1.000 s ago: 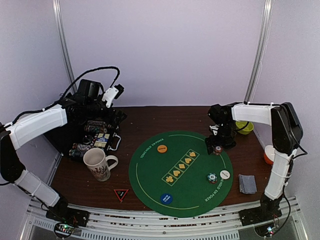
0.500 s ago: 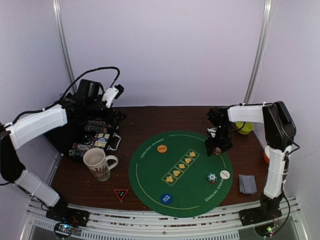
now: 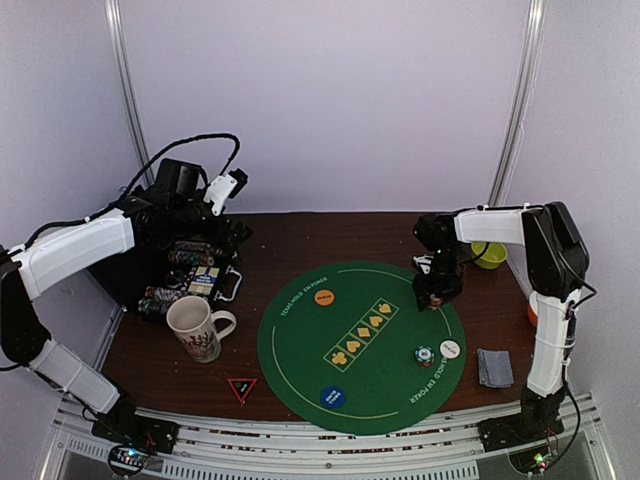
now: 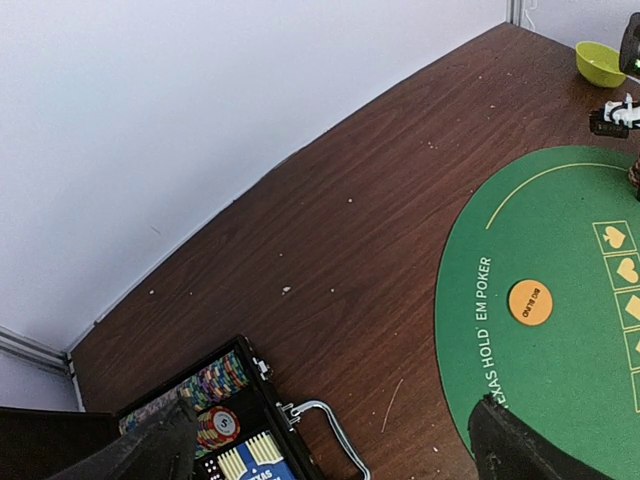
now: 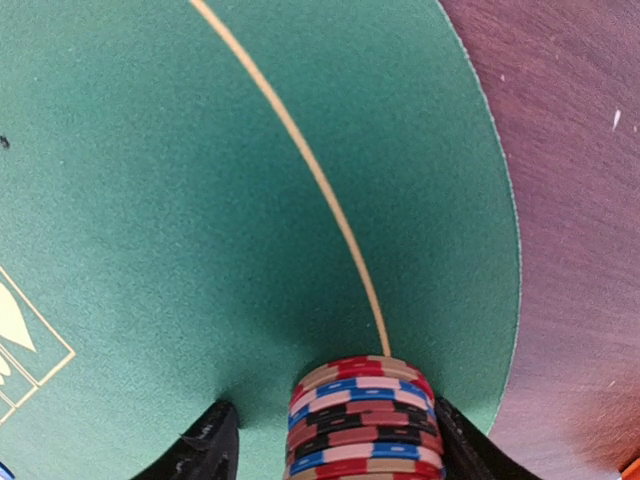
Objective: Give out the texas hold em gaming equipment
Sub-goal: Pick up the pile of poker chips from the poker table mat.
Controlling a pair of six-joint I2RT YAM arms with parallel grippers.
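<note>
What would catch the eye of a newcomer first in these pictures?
First, the round green poker mat in the middle of the brown table. Next, the right claw at the mat's far right edge, its fingers on either side of a chip stack striped red, blue and black. At the far left lies an open black case with more chips, and a patterned mug stands just in front of it.
</note>
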